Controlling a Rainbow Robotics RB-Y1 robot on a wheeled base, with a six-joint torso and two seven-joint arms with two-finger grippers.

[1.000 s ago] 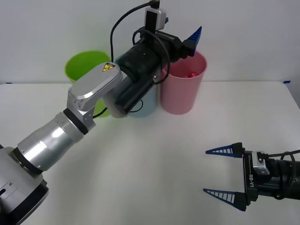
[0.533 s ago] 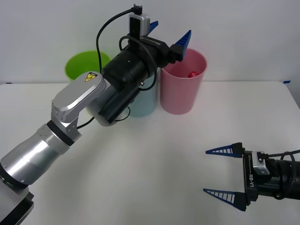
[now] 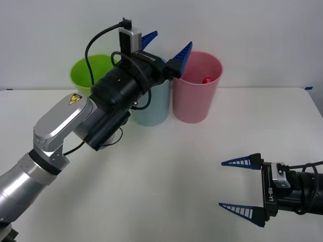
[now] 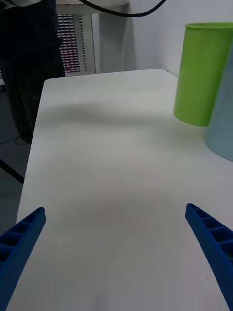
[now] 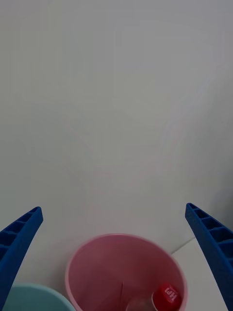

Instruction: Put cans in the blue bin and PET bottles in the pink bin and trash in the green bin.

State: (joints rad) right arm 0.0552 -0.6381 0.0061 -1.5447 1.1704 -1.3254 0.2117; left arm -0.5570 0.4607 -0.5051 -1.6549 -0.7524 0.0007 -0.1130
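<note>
Now left hand farther back

Silver-and-black left arm, yellow warning sticker, black cables, ribbed blue fingers.

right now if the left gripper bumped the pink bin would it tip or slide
The pink bin looks tall and narrower at its base, so a knock near the rim would probably tip it. It seems thin plastic, holding only the PET bottle, so likely light. The blue bin beside it might brace it toward that side.
</note>
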